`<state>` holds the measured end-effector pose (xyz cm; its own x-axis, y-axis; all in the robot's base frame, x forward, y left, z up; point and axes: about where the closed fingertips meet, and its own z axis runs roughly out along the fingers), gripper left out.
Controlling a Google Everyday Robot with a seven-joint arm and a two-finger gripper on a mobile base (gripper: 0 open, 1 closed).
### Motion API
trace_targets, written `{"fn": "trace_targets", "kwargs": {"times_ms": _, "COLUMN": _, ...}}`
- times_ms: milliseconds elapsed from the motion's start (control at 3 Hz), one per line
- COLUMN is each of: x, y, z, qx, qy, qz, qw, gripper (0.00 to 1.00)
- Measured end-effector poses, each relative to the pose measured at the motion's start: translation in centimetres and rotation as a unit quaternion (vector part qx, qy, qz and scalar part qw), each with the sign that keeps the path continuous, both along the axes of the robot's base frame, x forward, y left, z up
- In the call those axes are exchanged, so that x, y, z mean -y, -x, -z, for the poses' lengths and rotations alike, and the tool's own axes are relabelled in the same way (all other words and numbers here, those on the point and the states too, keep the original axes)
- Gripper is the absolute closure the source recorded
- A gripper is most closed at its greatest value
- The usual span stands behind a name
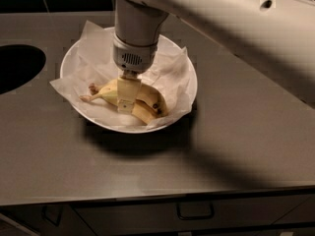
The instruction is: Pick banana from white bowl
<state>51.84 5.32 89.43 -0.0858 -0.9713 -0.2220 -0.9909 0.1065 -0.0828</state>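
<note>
A yellow banana (147, 106) with brown spots lies in the white bowl (74, 58), on crumpled white paper (170, 73) that lines the bowl. The bowl sits on the grey counter at left of centre. My gripper (127, 102) comes straight down from the grey wrist and white arm above. It is down at the banana's middle, its cream tip in front of the fruit. The wrist hides the far part of the bowl.
A dark round opening (17, 65) is cut into the grey counter (236, 146) at far left. The counter's front edge runs along the bottom, with a drawer handle (195, 211) below it. A dark tiled wall stands at the back.
</note>
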Motion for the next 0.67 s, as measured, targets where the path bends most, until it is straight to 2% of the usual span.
{"fn": "trace_targets", "kwargs": {"times_ms": 667, "x": -0.05, "y": -0.03, "z": 0.15, "qx": -0.001, "qy": 0.002, "qz": -0.002, "qw": 1.0, "gripper": 0.43}}
